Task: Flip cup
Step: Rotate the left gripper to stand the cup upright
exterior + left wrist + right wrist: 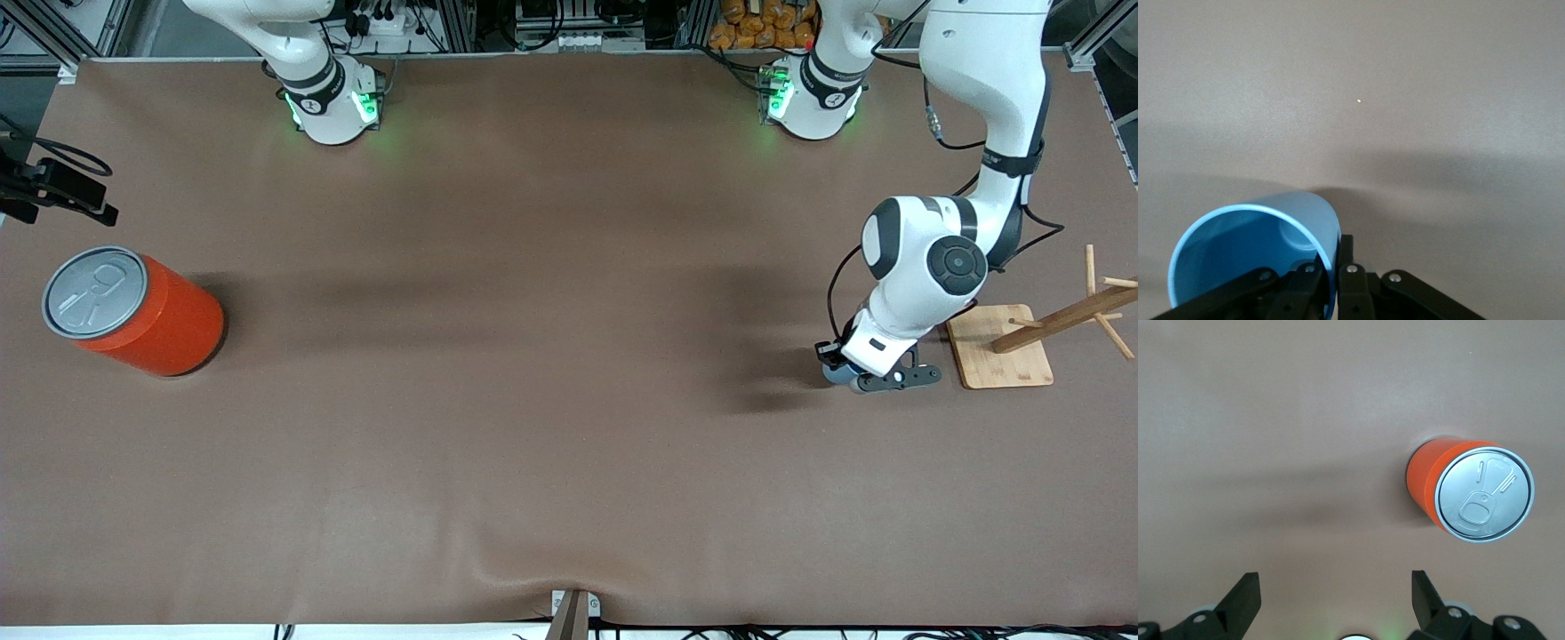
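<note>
Left wrist view shows the small light blue tapered matte cup upright with its open mouth toward the camera, the darker blue inside and the round bottom visible. The left gripper has its black fingers pressed together on the cup's wall at the rim, one inside and one outside, so it is pinching the cup.

From the front view, this gripper is low over the brown table cover, toward the left arm's end of the table, just beside the light wooden board that carries a wooden peg stand. Only a little blue of the cup shows under the hand.

My judgement: the grasp is done and the turning step is finished. The next move calls for a gentle release.

The right gripper waits with fingers spread wide, over the table near the large orange cylinder can with grey pull-tab lid.
</note>
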Robot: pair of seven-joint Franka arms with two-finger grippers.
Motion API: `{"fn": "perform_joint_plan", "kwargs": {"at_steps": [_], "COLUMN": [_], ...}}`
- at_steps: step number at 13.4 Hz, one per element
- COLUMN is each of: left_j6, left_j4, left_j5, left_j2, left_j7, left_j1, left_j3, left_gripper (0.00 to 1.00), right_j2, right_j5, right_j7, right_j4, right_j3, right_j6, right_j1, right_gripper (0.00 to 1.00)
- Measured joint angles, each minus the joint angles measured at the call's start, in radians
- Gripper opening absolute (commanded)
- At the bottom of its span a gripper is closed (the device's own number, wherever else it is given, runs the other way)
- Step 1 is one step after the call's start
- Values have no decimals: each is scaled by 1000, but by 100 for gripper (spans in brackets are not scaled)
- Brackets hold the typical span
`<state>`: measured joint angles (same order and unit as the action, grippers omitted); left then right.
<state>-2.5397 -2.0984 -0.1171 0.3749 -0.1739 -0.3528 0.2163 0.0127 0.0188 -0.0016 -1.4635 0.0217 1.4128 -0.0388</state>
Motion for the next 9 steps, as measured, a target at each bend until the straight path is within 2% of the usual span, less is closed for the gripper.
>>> {"fn": "perform_joint_plan", "kwargs": {"at_steps": [5,7,9], "left_j6": [9,108,283], "left_j4": [44,98,196], "left_j5": [0,0,0], "left_j2": [-1,-33,-83], "left_j7": [0,0,0], "left_j1": [7,14,27], "left_j3": [2,6,11], "left_gripper": [100,100,100], "right_j2": [0,0,0], "right_j5": [0,0,0], "right_j7": [0,0,0], "right_j4": [0,0,0], "right_j3": [0,0,0], "right_j6": [0,0,0], "right_j1": [0,0,0], "right_gripper": [100,100,100]}}
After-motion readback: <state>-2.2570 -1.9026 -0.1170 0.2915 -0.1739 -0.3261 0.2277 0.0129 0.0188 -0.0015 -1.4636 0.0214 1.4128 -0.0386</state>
